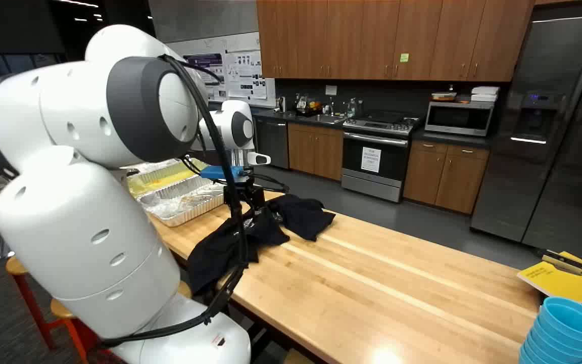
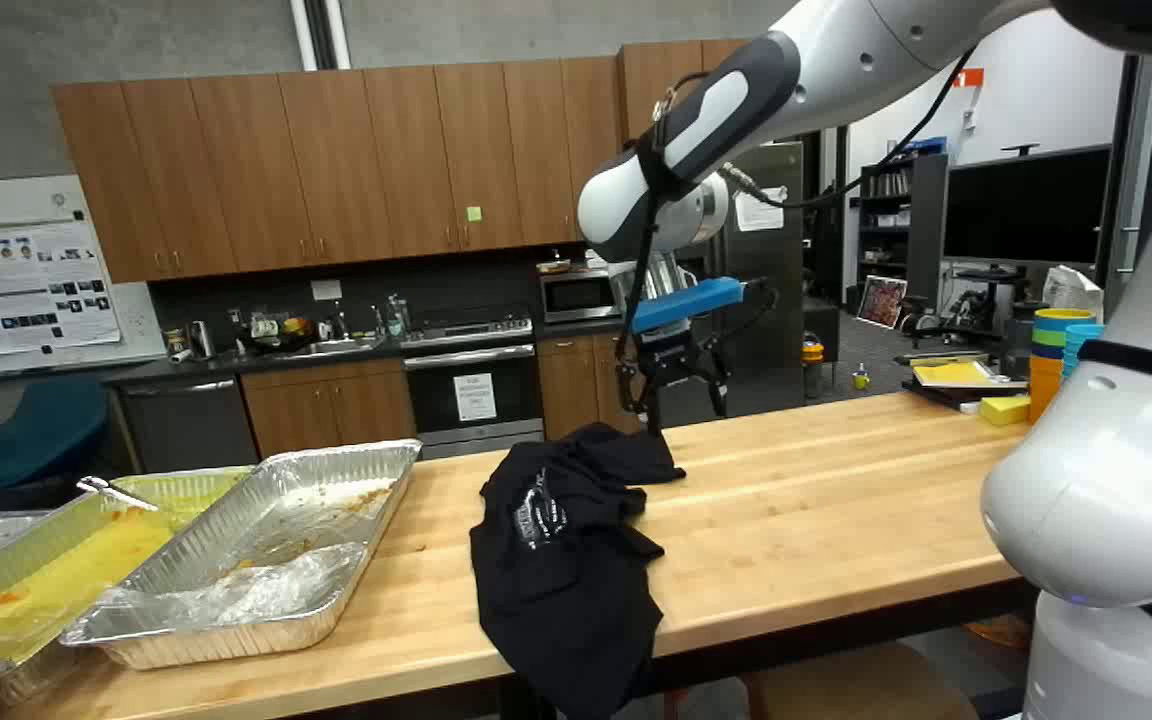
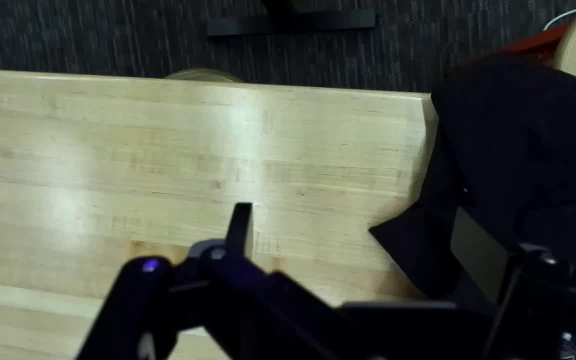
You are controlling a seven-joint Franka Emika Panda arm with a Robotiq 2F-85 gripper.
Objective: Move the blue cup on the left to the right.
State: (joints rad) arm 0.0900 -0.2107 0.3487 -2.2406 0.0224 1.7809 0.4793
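Found long pale wooden tabletop [image 3: 118, 175] smooth, glossy in patches. Noted crumpled black cloth [image 2: 576, 580] as matt, bar one shiny patch [image 2: 541, 515]. Recorded silvery rectangular foil tray [image 2: 236, 640] as thin, reflective metal. Observed stack of light-blue tapered plastic cups [image 1: 559, 336] as smooth, lightly glossy. Classed black angular gripper [image 2: 684, 405] as mainly matt, brown flat-fronted wooden cabinets [image 1: 351, 40] as smooth.

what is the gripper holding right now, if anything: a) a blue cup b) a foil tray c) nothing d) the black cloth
c: in the wrist view the jaws of the gripper stand wide apart, with the table and part of the black cloth seen beyond them and nothing clamped between.
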